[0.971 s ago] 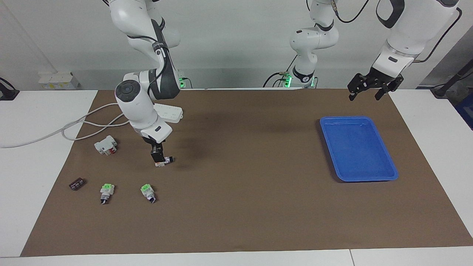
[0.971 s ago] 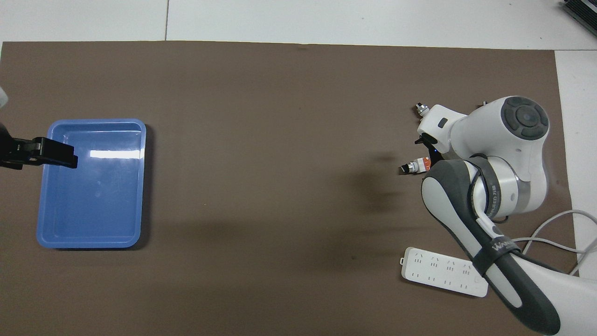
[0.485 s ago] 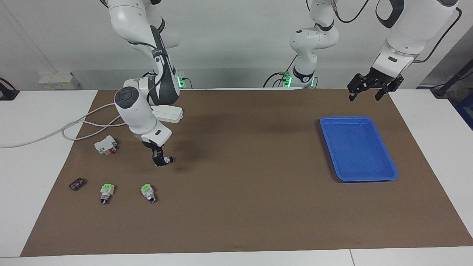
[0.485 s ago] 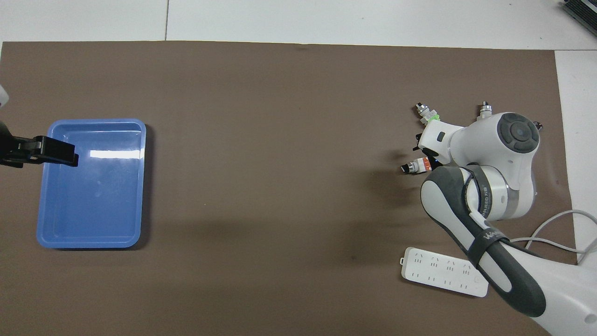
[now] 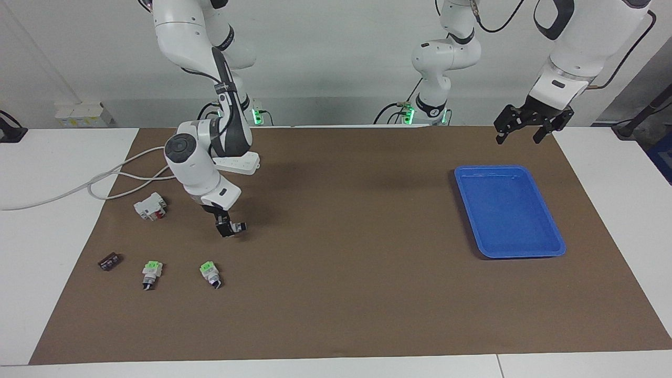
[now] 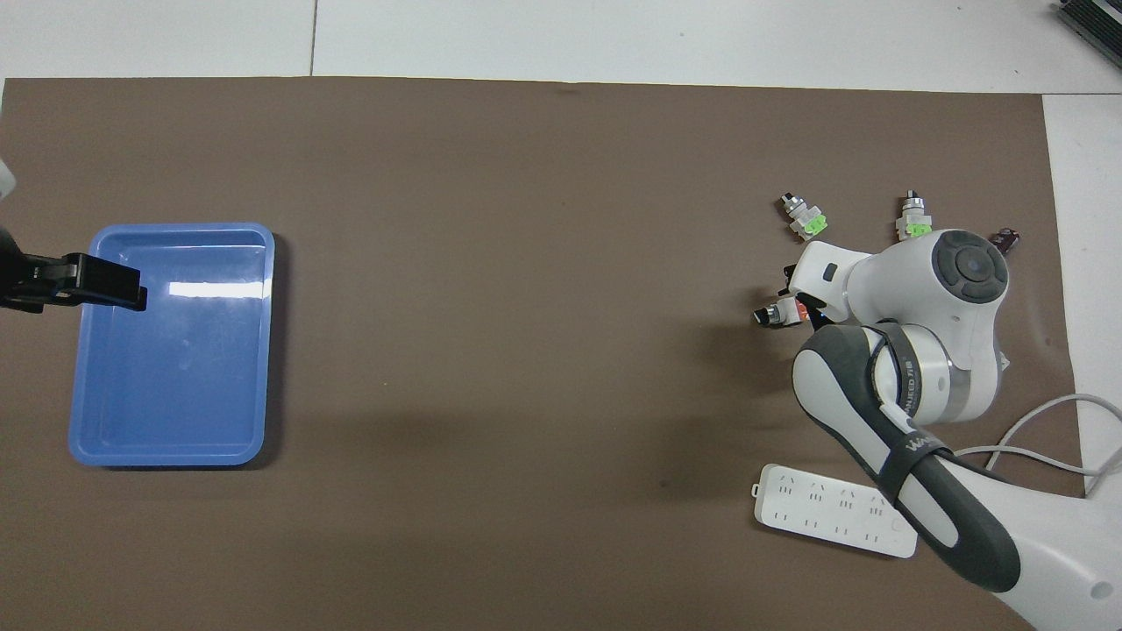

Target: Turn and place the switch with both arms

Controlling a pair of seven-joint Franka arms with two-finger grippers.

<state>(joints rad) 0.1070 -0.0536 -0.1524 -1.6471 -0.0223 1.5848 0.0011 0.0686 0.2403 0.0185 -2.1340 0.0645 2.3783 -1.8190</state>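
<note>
Brown mat (image 5: 336, 294) covers the tabletop. Right gripper (image 5: 226, 227) is open low over the switch (image 5: 239, 227), which still sits on the mat at its right-arm end, knob end sticking out sideways toward the mat's middle; a second ago the gripper was higher. In the overhead view the switch (image 6: 778, 314) shows just past the wrist, orange-and-white body against the fingers. The right arm has come down and back since then, uncovering both green-topped switches (image 6: 806, 216) (image 6: 913, 216) and a small dark part (image 6: 1004, 238) by the mat's right-arm edge. White block with red lever (image 5: 150, 205) lies near that same edge, closer to the robots, unmoved. White power strip (image 6: 833, 522) sits near the mat's robot-side edge, partly under the arm.

Left gripper (image 5: 529, 126) waits in the air, fingers apart, holding nothing, over the blue tray (image 5: 546, 251); no change from before. The tray lies at the left-arm end of the mat, same place.
</note>
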